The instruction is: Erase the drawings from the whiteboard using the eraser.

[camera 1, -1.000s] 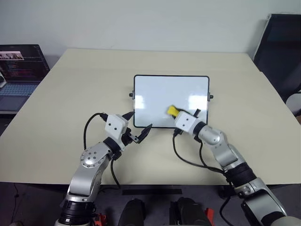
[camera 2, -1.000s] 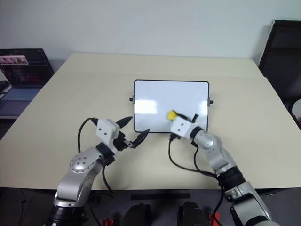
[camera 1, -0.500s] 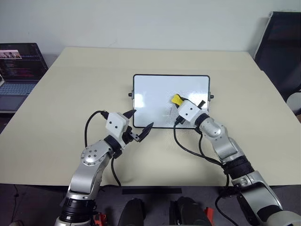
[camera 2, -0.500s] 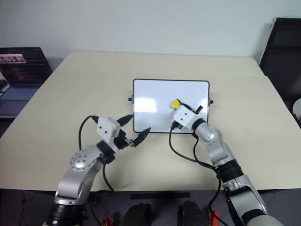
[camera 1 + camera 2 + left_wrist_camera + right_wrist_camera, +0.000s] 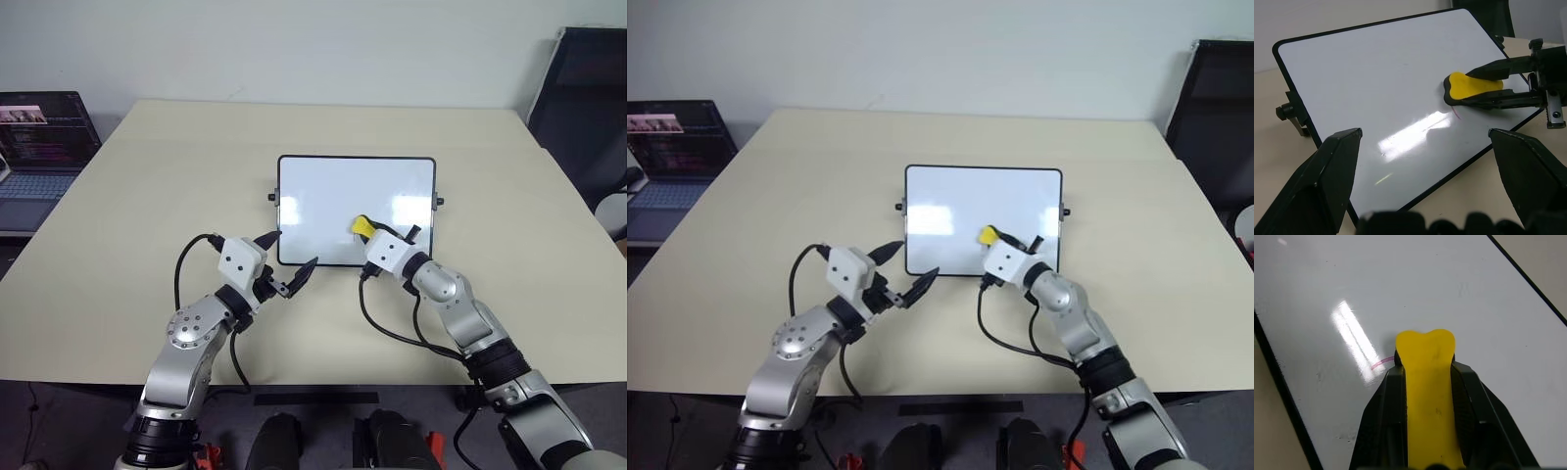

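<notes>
1. Eraser [image 5: 361, 227], clamped in the right gripper [image 5: 366, 233], lies lower on the whiteboard [image 5: 323, 196] than half a second ago.
2. Drawings: one faint red stroke [image 5: 1382, 363] beside it.
3. Left gripper [image 5: 287, 261], jaws spread, unmoved at the board's near left corner.

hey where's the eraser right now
The eraser is clamped in the right hand, pressed on the whiteboard in its near right part, next to a faint leftover red stroke.
</notes>
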Robot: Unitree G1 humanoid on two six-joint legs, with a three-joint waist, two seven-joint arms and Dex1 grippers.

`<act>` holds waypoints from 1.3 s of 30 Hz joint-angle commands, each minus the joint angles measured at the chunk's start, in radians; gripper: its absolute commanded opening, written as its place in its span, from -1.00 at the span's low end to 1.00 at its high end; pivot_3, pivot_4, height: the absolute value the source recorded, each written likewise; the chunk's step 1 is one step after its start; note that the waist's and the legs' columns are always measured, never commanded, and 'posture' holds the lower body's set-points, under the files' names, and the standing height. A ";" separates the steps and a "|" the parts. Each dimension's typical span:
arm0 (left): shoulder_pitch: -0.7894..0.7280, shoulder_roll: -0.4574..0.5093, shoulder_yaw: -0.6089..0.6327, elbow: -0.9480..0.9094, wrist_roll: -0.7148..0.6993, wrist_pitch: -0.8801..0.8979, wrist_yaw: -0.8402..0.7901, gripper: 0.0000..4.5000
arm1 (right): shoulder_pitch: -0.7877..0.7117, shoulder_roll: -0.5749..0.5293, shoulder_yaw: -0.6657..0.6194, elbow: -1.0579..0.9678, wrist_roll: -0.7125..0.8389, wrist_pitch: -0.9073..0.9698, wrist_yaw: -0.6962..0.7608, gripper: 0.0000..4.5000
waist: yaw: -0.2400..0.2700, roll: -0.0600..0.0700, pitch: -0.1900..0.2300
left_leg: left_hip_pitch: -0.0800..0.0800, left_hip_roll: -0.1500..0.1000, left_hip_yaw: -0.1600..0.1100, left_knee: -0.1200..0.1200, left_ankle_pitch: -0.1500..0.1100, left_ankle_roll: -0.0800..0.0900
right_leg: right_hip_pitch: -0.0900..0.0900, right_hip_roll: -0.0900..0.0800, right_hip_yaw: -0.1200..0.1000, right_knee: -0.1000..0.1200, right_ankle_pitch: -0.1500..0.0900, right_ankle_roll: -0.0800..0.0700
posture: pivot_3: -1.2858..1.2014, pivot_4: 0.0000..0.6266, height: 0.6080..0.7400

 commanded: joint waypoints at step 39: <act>0.006 -0.001 0.035 -0.111 -0.028 0.069 0.041 1.00 | -0.022 0.099 -0.157 -0.363 0.242 0.395 0.090 -0.59 | 0.001 0.000 0.000 | -0.003 0.000 -0.002 -0.001 0.000 0.000 | -0.002 0.000 -0.001 0.000 0.000 0.000 | 0.03 -0.52 1.00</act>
